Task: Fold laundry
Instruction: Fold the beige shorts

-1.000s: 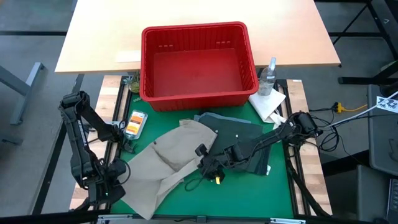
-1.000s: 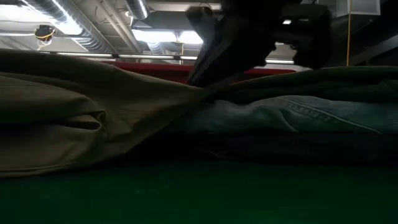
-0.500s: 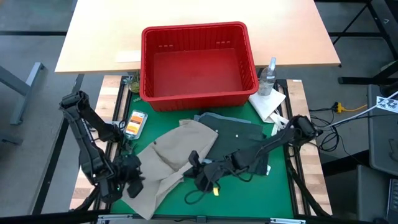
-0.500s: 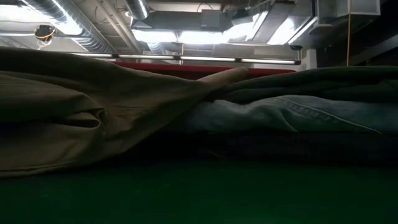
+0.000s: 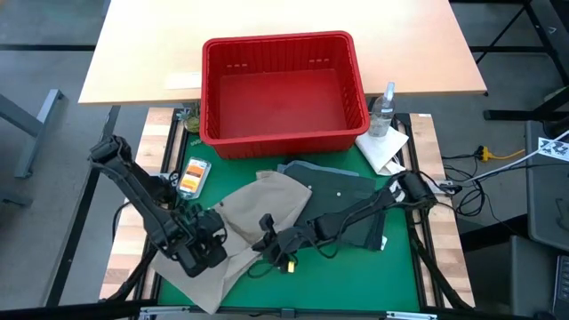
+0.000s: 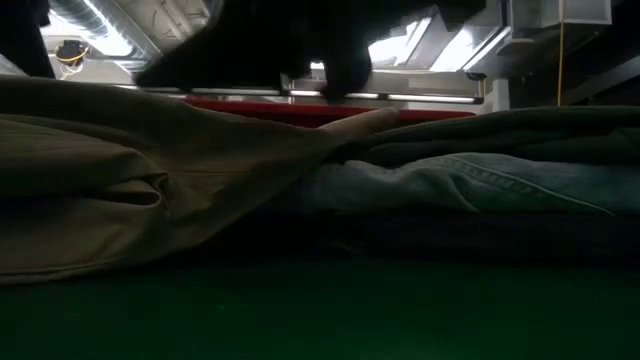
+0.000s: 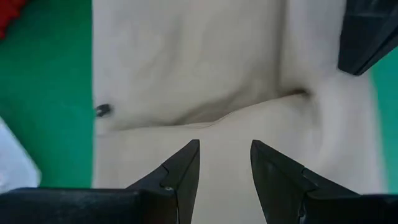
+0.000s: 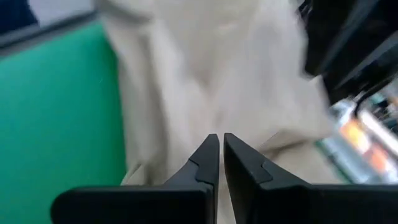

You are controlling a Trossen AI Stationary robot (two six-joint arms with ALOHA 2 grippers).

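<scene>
Your left hand (image 5: 206,249) hovers with fingers parted over the beige khaki piece (image 5: 258,204), your right hand (image 5: 267,242) pinched closed beside it.

Colours here: the basket (image 5: 283,89) is bright red, sitting on a pale wood tabletop (image 5: 142,44). The mat (image 5: 351,280) under the clothes is solid green. The spread-out khaki piece (image 5: 249,227) is plain beige, the olive piece (image 5: 342,191) beside it a dark green, and from table level the denim (image 6: 470,185) is a washed light blue. Both arms are black, and the cloth (image 5: 384,147) by the bottle is white.
</scene>
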